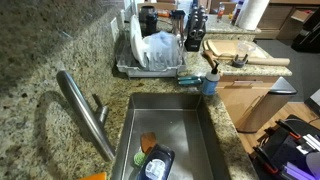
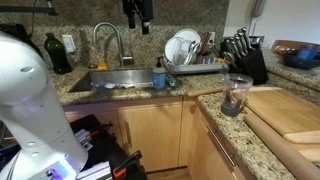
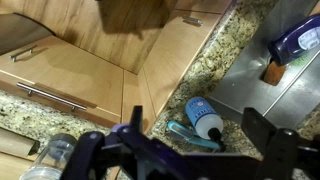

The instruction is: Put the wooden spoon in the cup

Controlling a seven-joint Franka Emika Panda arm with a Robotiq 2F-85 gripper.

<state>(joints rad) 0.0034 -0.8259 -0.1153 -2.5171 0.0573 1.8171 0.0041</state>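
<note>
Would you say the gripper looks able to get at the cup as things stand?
Probably yes: the gripper hangs open high above the counter, and the cup stands uncovered near the cutting board, nothing over it.

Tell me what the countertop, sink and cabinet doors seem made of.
Countertop: likely polished granite, speckled brown-grey, glossy. Sink: probably stainless steel, brushed grey, softly reflective. Cabinet doors: light wood or veneer, faint grain, satin.

Granite counter. Steel sink, with a curved faucet beside it. Dish rack behind the basin, holding white plates. Black-capped bottle at the sink's corner. Knife block. Wooden board.
</note>
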